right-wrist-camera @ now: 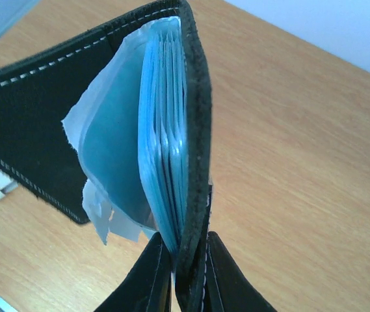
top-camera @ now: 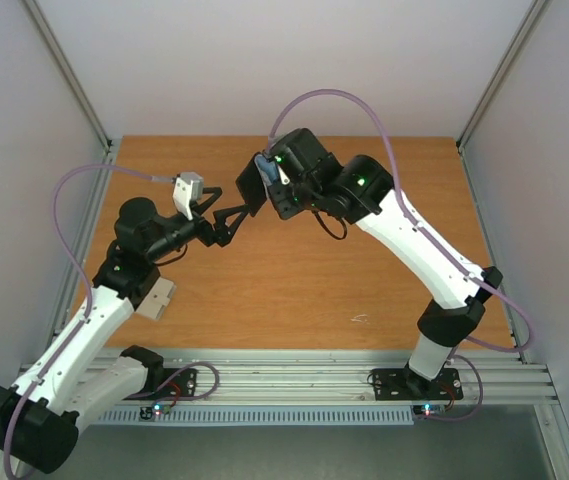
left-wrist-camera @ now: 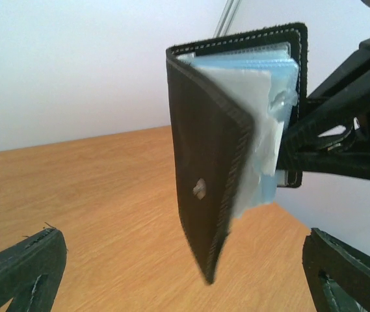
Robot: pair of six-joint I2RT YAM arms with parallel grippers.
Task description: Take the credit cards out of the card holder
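My left claw is spread wide and holds nothing. In its wrist view the two black fingers stand at the bottom corners, with the card holder hanging between and beyond them, not touching either. The card holder is up in the air over the far middle of the wooden desk, half unfolded. Its two black stitched flaps make a narrow V, and a small metal snap shows on the flap facing my left wrist. Between the flaps sits a stack of pale blue and clear plastic sleeves, the front one crumpled at its lower edge. I cannot pick out single credit cards among them. On the right, my right claw is clamped on one flap's edge from the right, a finger on each side.
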